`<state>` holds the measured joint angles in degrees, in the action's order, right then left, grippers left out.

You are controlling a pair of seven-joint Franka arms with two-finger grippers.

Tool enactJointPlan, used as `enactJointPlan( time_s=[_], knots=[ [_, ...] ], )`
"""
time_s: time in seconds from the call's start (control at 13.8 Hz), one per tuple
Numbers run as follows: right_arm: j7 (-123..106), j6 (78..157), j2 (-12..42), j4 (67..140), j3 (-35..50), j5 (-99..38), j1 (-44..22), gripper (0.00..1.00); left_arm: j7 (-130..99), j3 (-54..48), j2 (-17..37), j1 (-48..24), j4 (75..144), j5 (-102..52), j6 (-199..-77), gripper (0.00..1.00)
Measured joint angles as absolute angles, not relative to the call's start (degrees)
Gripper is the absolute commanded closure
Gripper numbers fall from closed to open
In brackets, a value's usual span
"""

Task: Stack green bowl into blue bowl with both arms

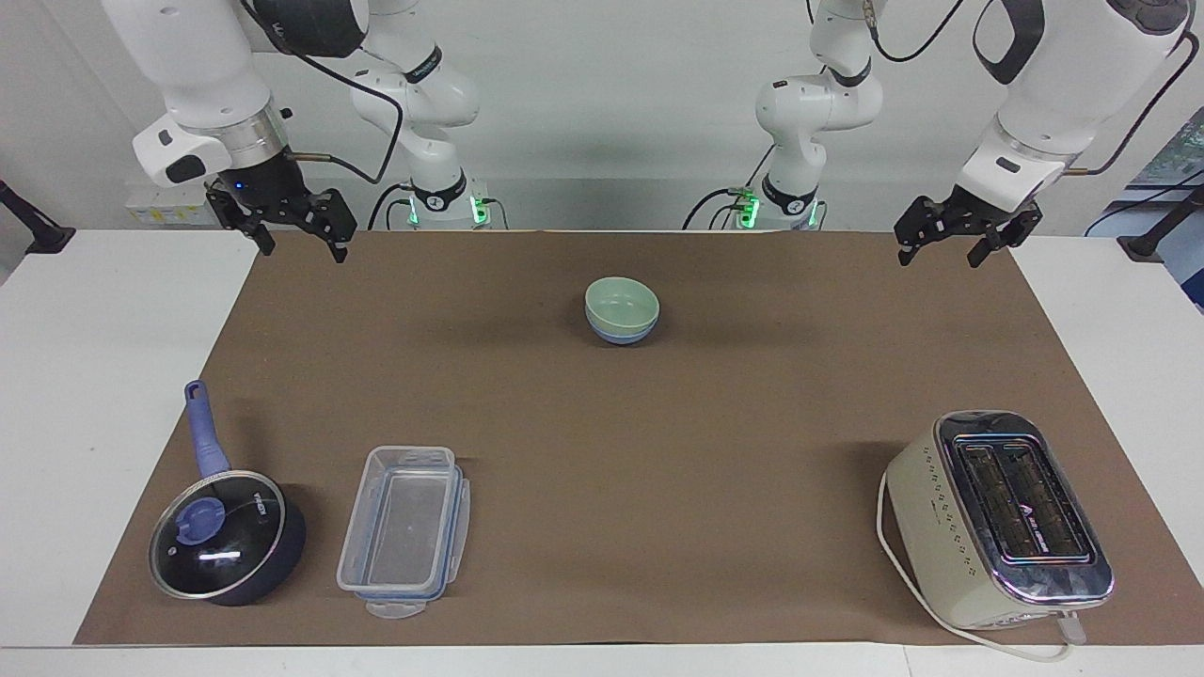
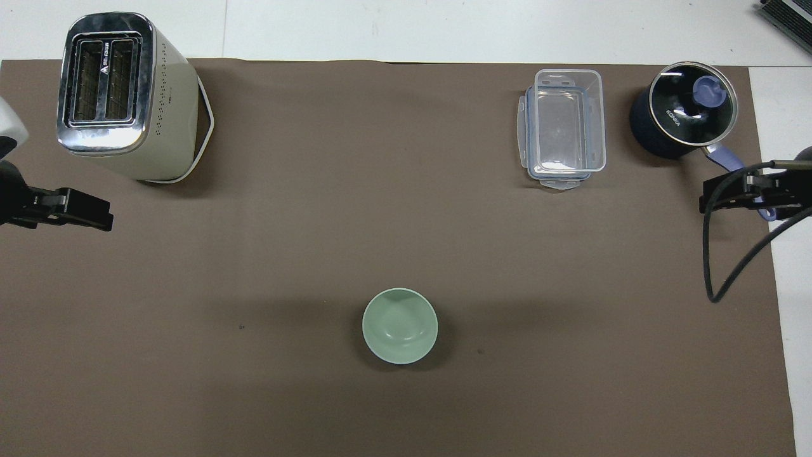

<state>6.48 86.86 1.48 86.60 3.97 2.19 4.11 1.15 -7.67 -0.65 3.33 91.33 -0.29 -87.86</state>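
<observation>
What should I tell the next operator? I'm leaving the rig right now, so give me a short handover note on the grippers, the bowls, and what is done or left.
Left gripper: open, empty, up over the mat's corner at the left arm's end, waiting.
Right gripper: open, empty, up over the mat's corner at the right arm's end.
Green bowl: nested upright in the blue bowl, mid-table, nearer to the robots than the toaster, clear container and saucepan.
Done: the stack is made and neither gripper touches it.
Left: nothing visible; perhaps just park the arms.
</observation>
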Motion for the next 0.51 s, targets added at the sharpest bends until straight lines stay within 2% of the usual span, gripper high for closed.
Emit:
enactJointPlan(
  time_s=[0.51],
  knots=[
    [6.5, 87.3, 1.5, 86.6, 4.4, 1.8, 4.1, 0.00, 1.1, -7.7, -0.7, 3.3, 91.3, -0.3, -87.9, 0.00]
  ],
)
